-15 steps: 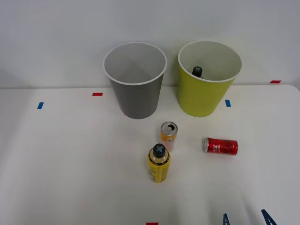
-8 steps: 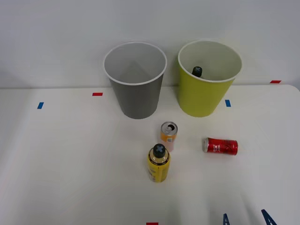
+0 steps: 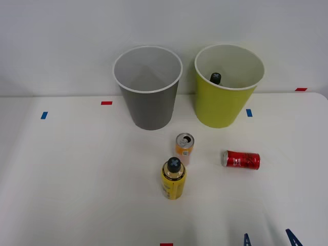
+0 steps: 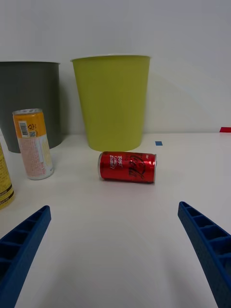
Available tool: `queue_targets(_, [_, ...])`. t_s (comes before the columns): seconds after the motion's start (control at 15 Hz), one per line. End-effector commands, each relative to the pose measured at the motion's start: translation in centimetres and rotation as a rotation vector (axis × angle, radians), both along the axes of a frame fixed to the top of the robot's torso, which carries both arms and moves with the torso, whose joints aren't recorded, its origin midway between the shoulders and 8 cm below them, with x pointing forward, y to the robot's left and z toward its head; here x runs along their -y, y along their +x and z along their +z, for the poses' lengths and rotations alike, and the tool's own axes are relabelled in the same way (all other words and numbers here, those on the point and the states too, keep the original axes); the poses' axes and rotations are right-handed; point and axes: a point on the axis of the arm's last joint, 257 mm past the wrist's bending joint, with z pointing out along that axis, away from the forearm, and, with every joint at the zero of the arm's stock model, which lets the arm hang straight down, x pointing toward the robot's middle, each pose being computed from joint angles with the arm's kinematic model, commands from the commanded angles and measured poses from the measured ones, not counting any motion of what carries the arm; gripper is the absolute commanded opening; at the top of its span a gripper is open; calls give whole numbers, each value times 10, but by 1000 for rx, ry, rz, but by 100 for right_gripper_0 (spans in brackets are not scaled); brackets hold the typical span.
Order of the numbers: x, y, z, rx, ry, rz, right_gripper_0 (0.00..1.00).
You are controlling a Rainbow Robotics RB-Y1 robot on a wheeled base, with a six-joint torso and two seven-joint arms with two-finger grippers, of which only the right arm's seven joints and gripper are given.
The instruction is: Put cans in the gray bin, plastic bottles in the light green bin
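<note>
Both fingers (image 4: 24, 240) of my right gripper (image 3: 270, 240) are spread wide and empty, facing the red can (image 3: 241, 160) lying near the light green bin (image 3: 225, 105), so next I should reach forward and close on it.

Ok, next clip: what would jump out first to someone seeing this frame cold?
Two big bins at the table's far side: the gray bin on the left, the light green bin on the right with a black bottle cap inside. In front, a red can lies on its side, facing the open right gripper.
</note>
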Motion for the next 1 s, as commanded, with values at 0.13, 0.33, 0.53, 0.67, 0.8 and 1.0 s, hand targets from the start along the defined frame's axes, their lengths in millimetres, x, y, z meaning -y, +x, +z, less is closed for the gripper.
queue_targets(0.13, [0, 0, 0, 0, 0, 0, 91])
queue_targets(0.33, [0, 0, 0, 0, 0, 0, 91])
queue_targets(0.53, [0, 0, 0, 0, 0, 0, 91])
queue_targets(0.67, [-2, 3, -16, -33, 16, 2, 91])
queue_targets(0.8, [-3, 4, -13, -12, 84, -28, 91])
queue_targets(1.0, [-15, 11, 12, 49, 93, -7, 91])
